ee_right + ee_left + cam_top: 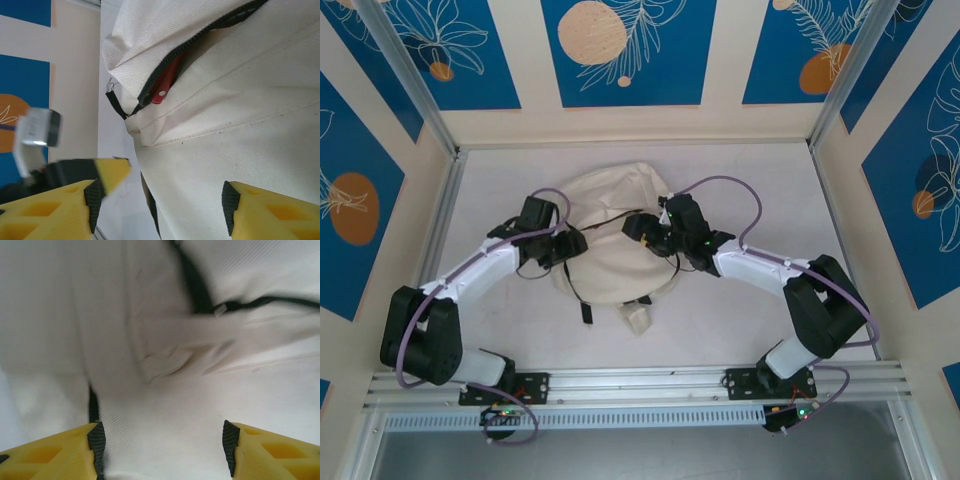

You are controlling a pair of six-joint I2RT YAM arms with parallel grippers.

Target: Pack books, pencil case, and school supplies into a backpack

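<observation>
**Both arms reach inward, jaws parted**

The left arm (470, 272) rises from its near-left base and bends at the elbow toward the centre. The left gripper (162, 440) points right, and its yellow fingers (55, 452) stand wide apart. The right arm (775, 268) mirrors it from the near right. The right gripper (160, 197) points left, its fingers likewise spread.

I can read no text, number, brand or sign on any of my feeds. On the backpack (610, 235), the small pale tag (218, 311) beside the dark strap (195, 285) is too blurred for me to make out. The red thing (166, 80) inside the backpack's open zipper (210, 27) carries a white dot (161, 93), with no lettering I can tell.
</observation>
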